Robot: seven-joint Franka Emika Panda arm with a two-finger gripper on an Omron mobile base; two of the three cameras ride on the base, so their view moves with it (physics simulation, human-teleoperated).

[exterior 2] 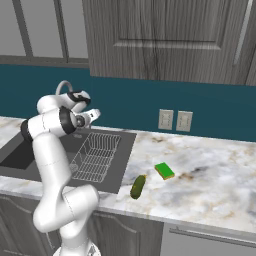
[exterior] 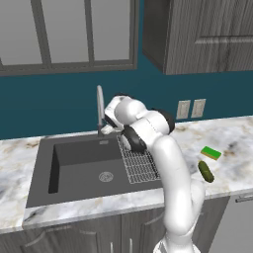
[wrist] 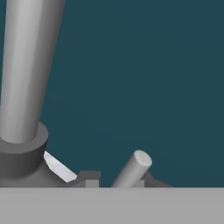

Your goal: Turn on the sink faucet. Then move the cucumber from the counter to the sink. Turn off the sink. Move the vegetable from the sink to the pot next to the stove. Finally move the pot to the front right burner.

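Faucet (exterior: 100, 106) rises at the sink's (exterior: 74, 168) back edge; the gripper (wrist: 114, 181), jaws open and holding nothing, sits right at its lever handle (wrist: 131, 168). Cucumber (exterior 2: 138, 186) lies on the marble counter (exterior 2: 215, 180) beside a green sponge (exterior 2: 164, 170).

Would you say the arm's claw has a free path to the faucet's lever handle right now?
Probably yes: the open claw sits right at the faucet, with the lever handle just ahead of it in the hand view and nothing between them.

The cucumber (exterior: 206, 171) lies on the counter (exterior: 232, 143), right of the sink (exterior: 79, 168).
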